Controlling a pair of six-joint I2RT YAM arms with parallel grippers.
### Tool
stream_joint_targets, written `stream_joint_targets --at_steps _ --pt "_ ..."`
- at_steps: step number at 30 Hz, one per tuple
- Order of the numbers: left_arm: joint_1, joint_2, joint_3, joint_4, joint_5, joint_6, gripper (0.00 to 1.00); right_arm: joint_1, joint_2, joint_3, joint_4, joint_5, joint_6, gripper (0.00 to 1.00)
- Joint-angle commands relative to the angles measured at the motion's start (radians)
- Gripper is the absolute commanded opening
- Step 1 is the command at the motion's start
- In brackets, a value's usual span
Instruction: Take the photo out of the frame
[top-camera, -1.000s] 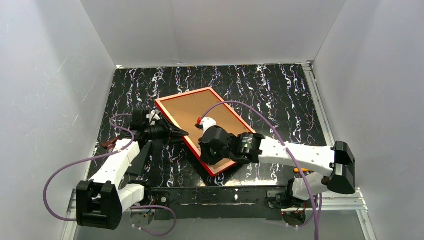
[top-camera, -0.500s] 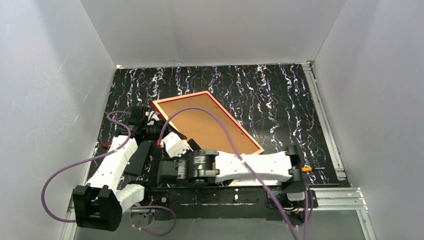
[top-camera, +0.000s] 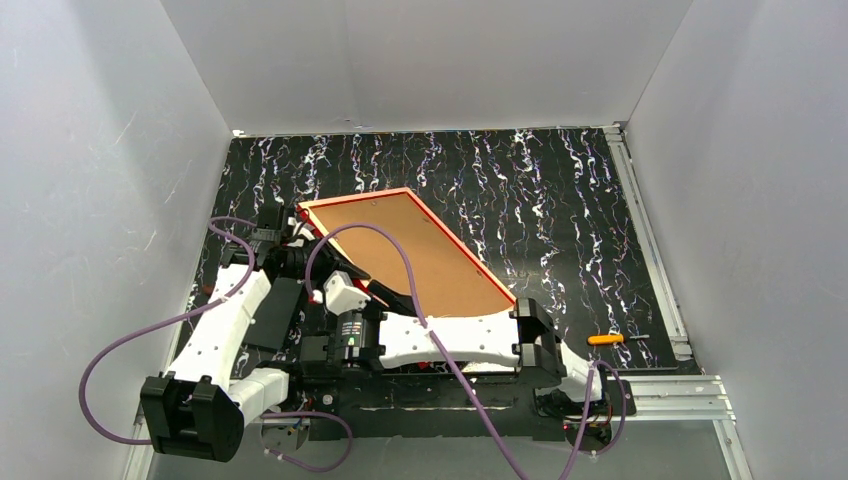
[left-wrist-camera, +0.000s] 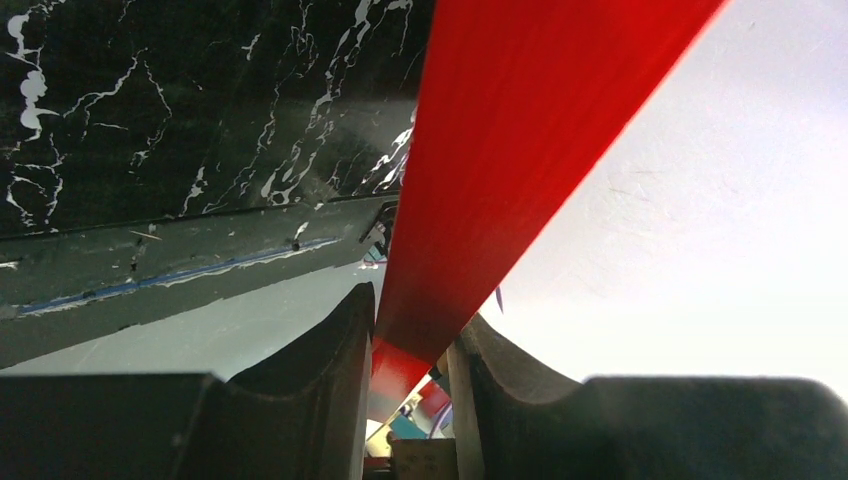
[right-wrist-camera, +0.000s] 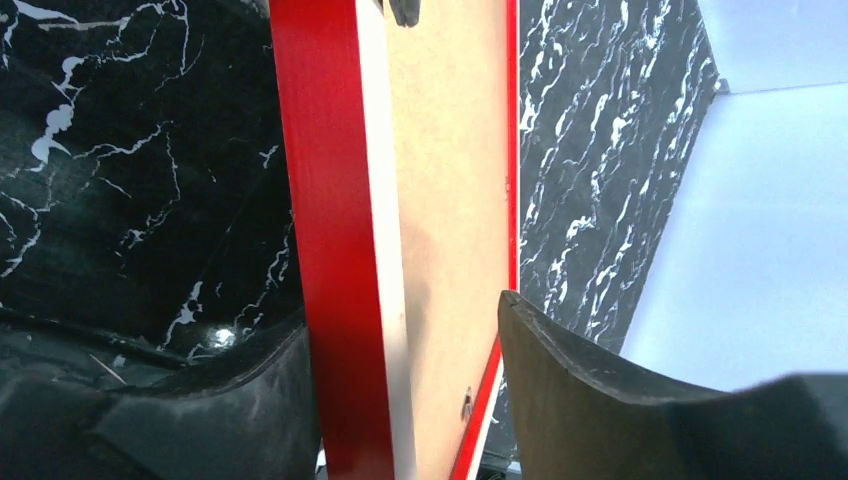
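black marbled table (top-camera: 580, 200) is lying beneath the tilted frame (left-wrist-camera: 500, 150); lower centre, left gripper (left-wrist-camera: 412, 335) is pinching its red rim, right gripper (right-wrist-camera: 405, 320) is straddling it, spread.

The thin red frame (top-camera: 352, 196) is tilted, back upward, left of centre; the photo (top-camera: 420, 250) sits inside it, only its brown board back showing

Robotics laboratory test cell: plain white walls (top-camera: 430, 60) enclose a black marbled table (top-camera: 560, 190); two white robot arms (top-camera: 225, 325), purple cables (top-camera: 150, 325) and aluminium rail (top-camera: 665, 398) line its near edge.
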Motion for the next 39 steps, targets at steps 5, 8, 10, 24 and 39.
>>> stream_joint_targets --at_steps 5,8,10,24,39 --pt "-0.003 0.016 0.042 -0.238 0.019 -0.063 0.0 -0.027 -0.004 0.019 -0.073 0.074 0.027 0.47" --pt "-0.008 0.013 0.056 -0.251 -0.003 -0.064 0.0 -0.031 -0.005 0.021 -0.073 0.078 0.024 0.27" --pt "-0.008 0.011 0.066 -0.258 -0.012 -0.062 0.0 -0.032 -0.007 0.026 -0.073 0.082 0.021 0.14" --pt "-0.007 -0.003 0.358 -0.449 -0.18 0.132 0.98 -0.033 -0.168 -0.032 0.012 0.074 -0.043 0.01" --pt "-0.007 -0.109 0.691 -0.634 -0.578 0.318 0.98 -0.154 -0.543 -0.176 0.437 -0.266 -0.155 0.01"
